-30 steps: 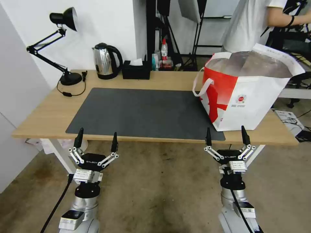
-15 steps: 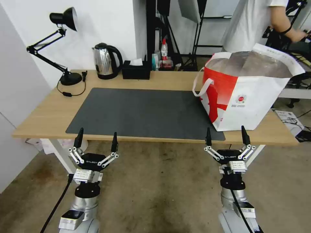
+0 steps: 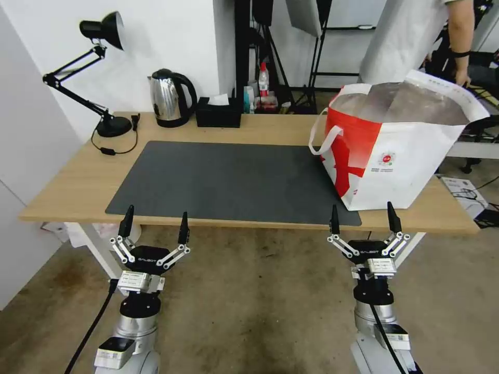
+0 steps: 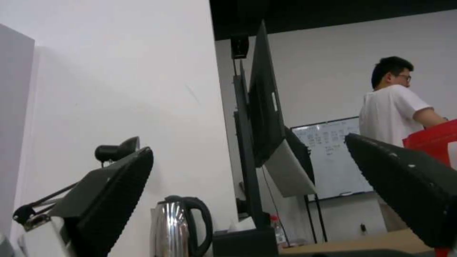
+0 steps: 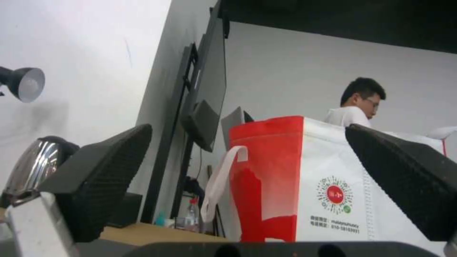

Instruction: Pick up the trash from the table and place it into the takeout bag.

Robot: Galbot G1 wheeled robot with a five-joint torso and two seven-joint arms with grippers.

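I have both arms parked low at the near edge of the table (image 3: pixel 67 192), the left gripper (image 3: pixel 154 228) at the left and the right gripper (image 3: pixel 364 221) at the right, each with its fingers spread wide and holding nothing. The takeout bag (image 3: pixel 400 156) stands upright on the table's right end, just beyond the right gripper, its near left corner on the dark mat (image 3: pixel 223 179). A steel kettle (image 3: pixel 167 98) and a black tissue box (image 3: pixel 218 111) sit along the far edge.

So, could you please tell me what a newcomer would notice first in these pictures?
The big white and red takeout bag stands open at the right end of the table, partly on the dark grey mat. In front of the near table edge, the left tool and right tool hang open, holding nothing. At the back left stand a black desk lamp and a steel kettle.
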